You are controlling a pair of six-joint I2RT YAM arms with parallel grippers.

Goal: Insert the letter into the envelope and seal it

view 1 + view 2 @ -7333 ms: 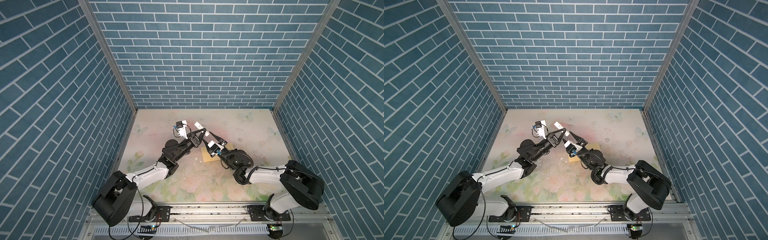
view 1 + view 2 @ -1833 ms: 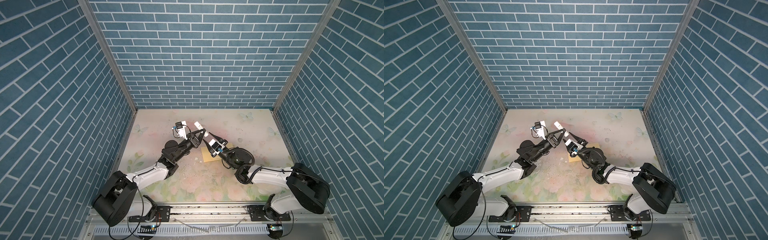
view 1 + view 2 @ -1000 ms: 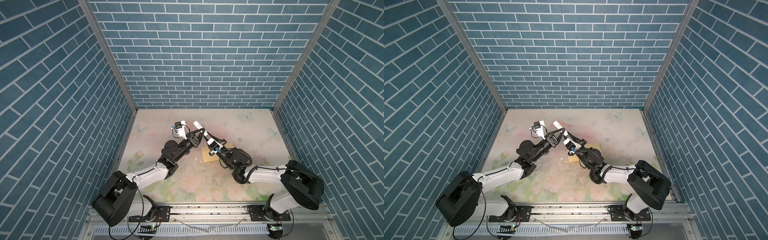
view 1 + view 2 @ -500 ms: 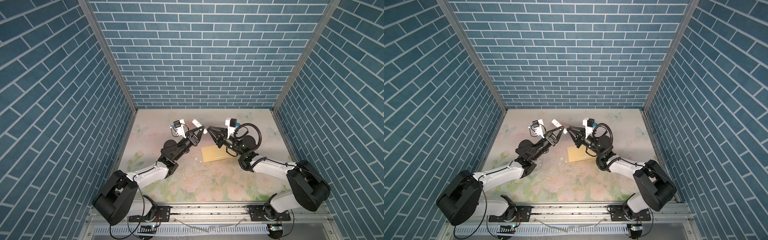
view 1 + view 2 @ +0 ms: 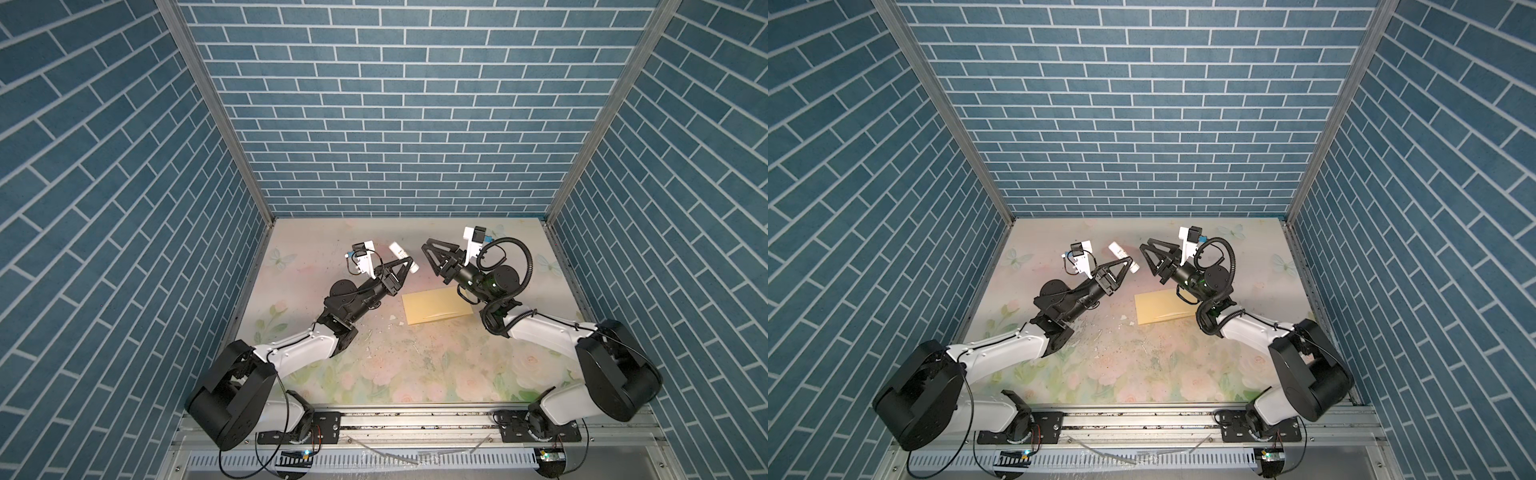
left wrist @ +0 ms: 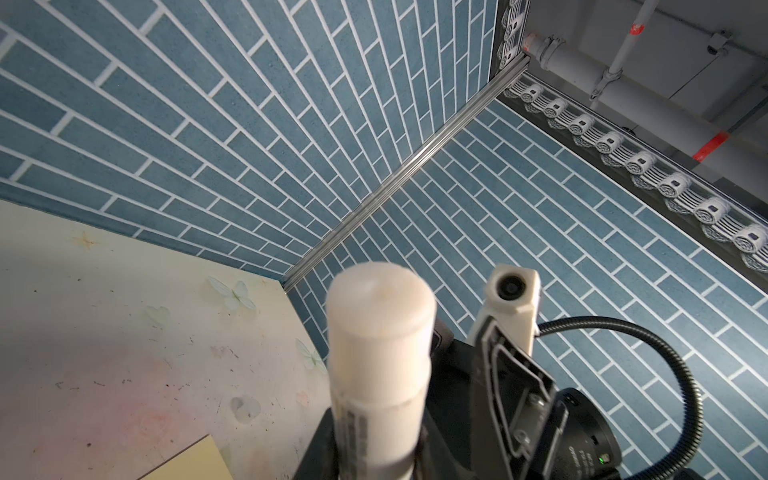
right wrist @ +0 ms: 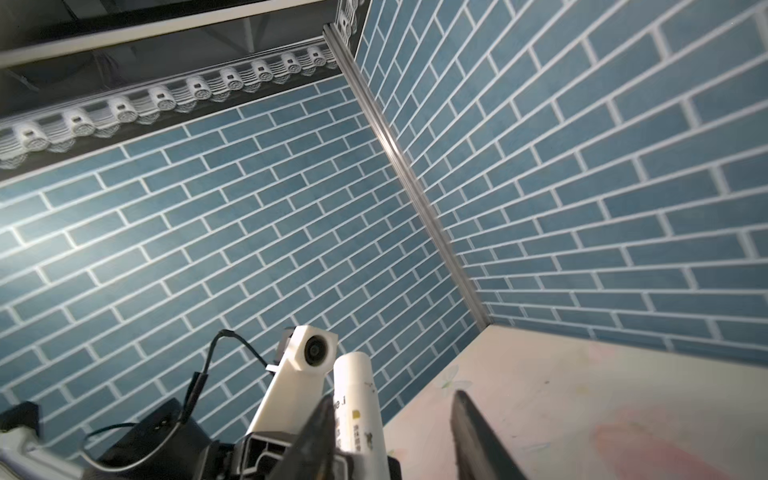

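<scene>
Out on mid surface, the envelope lies flat, long axis left-to-right, frontward of both jaws; my right jaws gape empty, nearer it, my left jaws pinch the glue stick.

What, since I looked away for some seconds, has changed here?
The right gripper lifted a little, drew back from the glue stick and opened, empty. The left gripper stays shut on the raised glue stick; the envelope stays flat on the table.
</scene>
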